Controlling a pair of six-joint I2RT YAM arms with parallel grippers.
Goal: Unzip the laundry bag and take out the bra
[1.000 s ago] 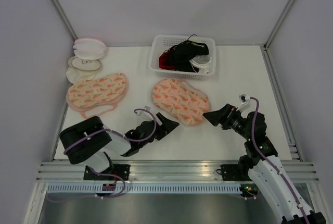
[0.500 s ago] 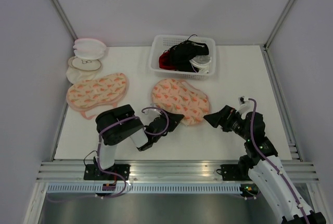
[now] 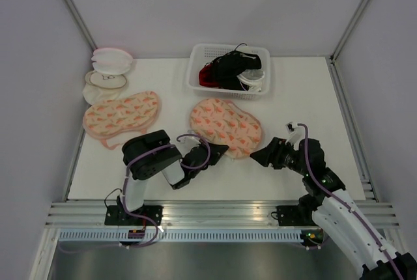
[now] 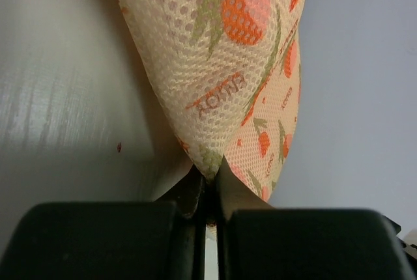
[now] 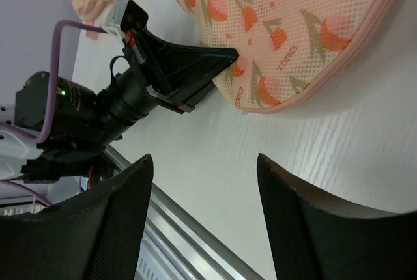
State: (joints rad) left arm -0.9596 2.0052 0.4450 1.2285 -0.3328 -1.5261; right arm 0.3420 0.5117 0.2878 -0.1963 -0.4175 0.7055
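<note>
**Laundry bag.** The laundry bag (image 3: 225,126), peach-pink with an orange print, lies flat near the middle of the white table (image 3: 293,98), just in front of the basket (image 3: 215,90). The left wrist view shows its mesh weave and print up close (image 4: 221,65). In the right wrist view it fills the upper right, with a pink bound edge (image 5: 293,26). Its contents cannot be seen in any view.

**Left tool.** The left tool (image 3: 221,149) is at the near-left edge of the laundry bag. In its own wrist view the left tool (image 4: 208,179) has its jaws pressed together on the bag's lower edge, pinching the mesh fabric between them. Whether a zip pull lies inside the pinch cannot be told. The right wrist view shows the same tool (image 5: 195,62) with its tip touching the bag's rim.

**Right tool.** The right tool (image 3: 256,156) sits well above the table, just off the near-right edge of the bag. Its jaws stand apart with only bare table between them (image 5: 205,163); it grips nothing.

**Other items.**
- A second printed bag (image 3: 122,114) lies at the left.
- Two white-and-pink round cases (image 3: 107,68) sit behind it, in the far left corner.
- The basket holds black, red and white garments (image 3: 231,66).
</note>
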